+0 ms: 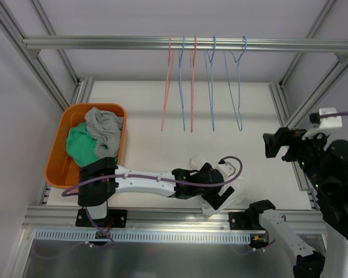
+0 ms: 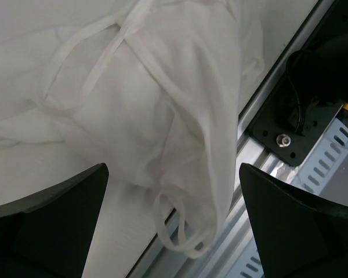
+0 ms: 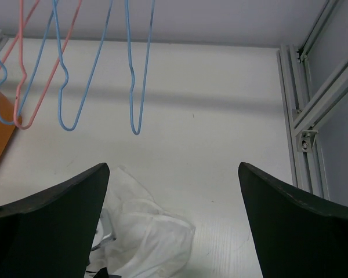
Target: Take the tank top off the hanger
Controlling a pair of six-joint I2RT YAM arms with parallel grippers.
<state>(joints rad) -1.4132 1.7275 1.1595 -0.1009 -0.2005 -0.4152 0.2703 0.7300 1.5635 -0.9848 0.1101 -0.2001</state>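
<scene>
Landmark: front rail (image 1: pixel 162 215). The tank top (image 1: pixel 198 162) is lying crumpled on the table just behind the rail, off every hanger. Its heap is being judged to run slantwise, back and leftward from the rail. The left gripper (image 1: pixel 220 198) is being held directly over it, fingers spread wide and grasping nothing, so this arm is being judged the nearer. Farther behind the rail, well right, the right gripper (image 1: pixel 272 145) is being held raised, fingers released, empty. Farthest back, the hangers (image 1: pixel 192 87) are hanging bare.
</scene>
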